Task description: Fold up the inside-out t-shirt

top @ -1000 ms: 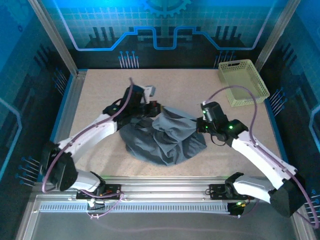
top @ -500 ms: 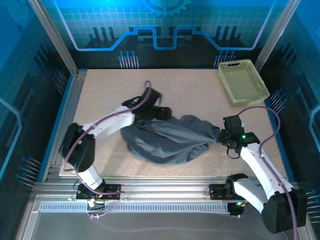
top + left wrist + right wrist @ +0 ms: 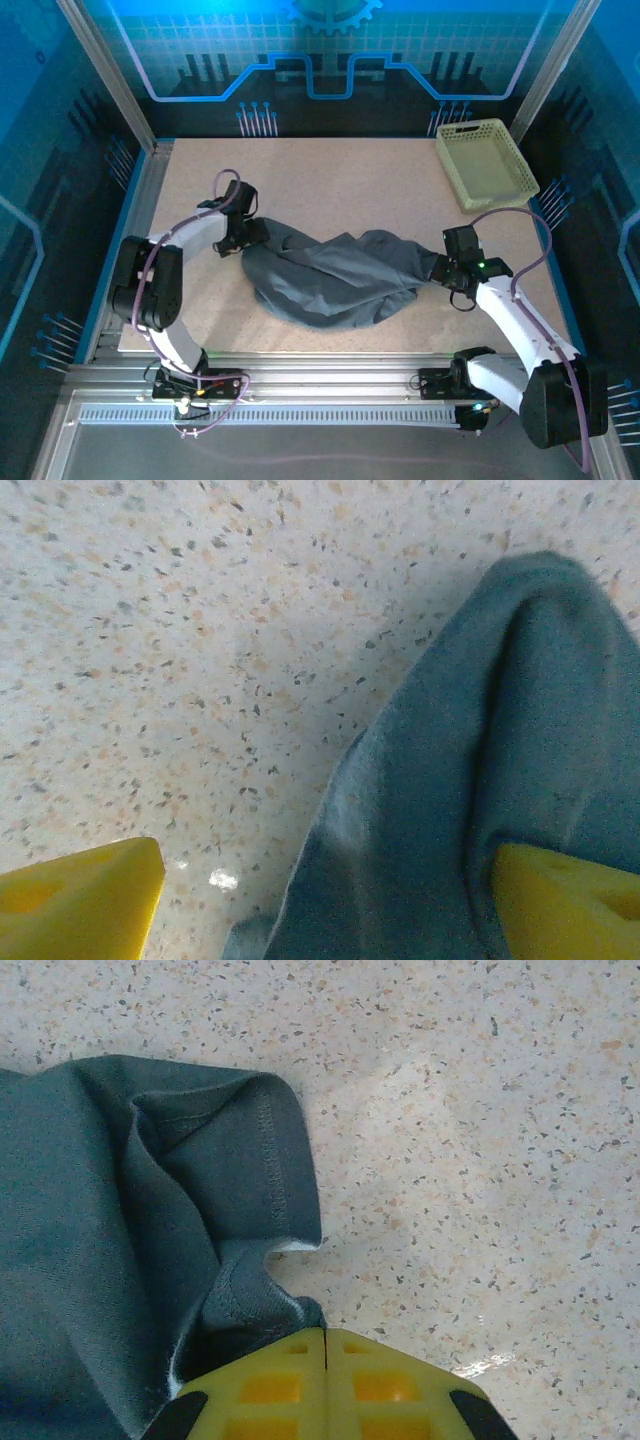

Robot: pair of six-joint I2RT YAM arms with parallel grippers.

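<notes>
The inside-out t-shirt lies crumpled and drawn out between the two pincers, near the middle of the tabletop. The left pincer sits at the shirt's left end, released: in its wrist view the yellow fingers stand wide apart, and a ridge of grey cloth runs up between them, close against the right-hand finger. To the left of that ridge there is only bare speckled surface.

The right pincer is at the shirt's right end, clenched on the cloth. In its wrist view the fingertips meet along a thin line, and a bunched fold of the shirt is caught at their tip. A stitched hem curls over just ahead of the pincer and to its left. Ahead and to its right the surface is bare.

Beyond both pincers, toward the far wall, the tabletop is open. A pale yellow-green basket stands in the far right corner, well apart from the right pincer. A metal rail runs along the near edge behind both arms. Blue wall panels with a circuit-line pattern close in the left, right and far sides.
</notes>
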